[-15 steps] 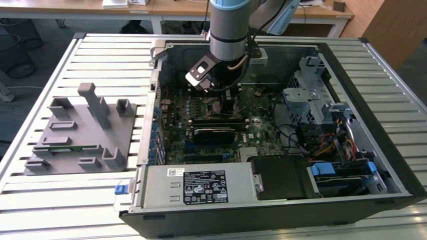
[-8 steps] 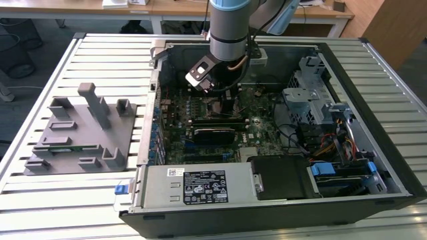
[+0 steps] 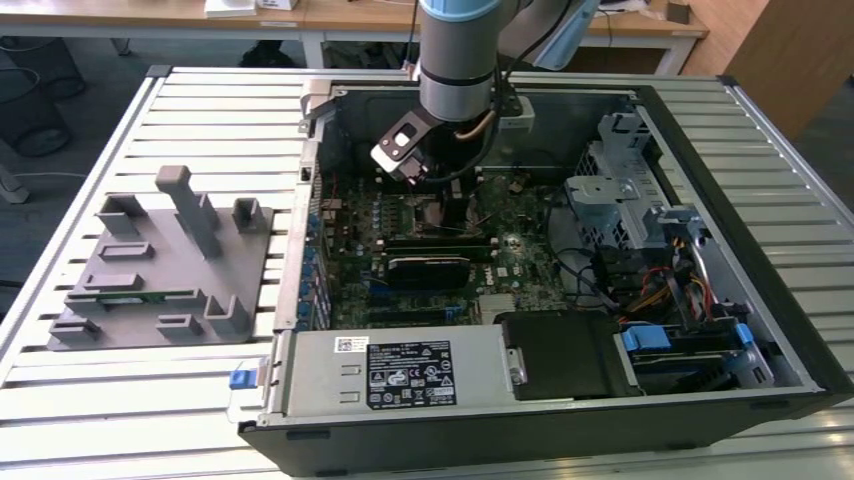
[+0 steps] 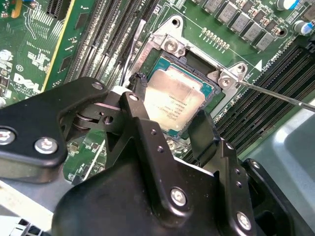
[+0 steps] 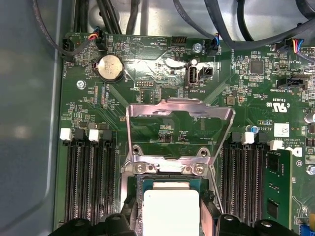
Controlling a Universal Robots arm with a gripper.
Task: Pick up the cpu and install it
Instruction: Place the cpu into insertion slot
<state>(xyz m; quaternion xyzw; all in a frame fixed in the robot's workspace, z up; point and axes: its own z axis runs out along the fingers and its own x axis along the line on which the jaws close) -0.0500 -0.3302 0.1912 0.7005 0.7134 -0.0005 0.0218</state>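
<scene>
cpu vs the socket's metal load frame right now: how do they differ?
The cpu is a solid silvery square; the load frame is an open metal outline. The cpu lies flat over the socket; the load frame is swung up, off it. Both are bright metal.

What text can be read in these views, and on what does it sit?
cpu lid: faint printed lines, too blurred to quote.
Motherboard: small white lettering, including "HDD TEMP".
Power supply label: print too small to read.
</scene>
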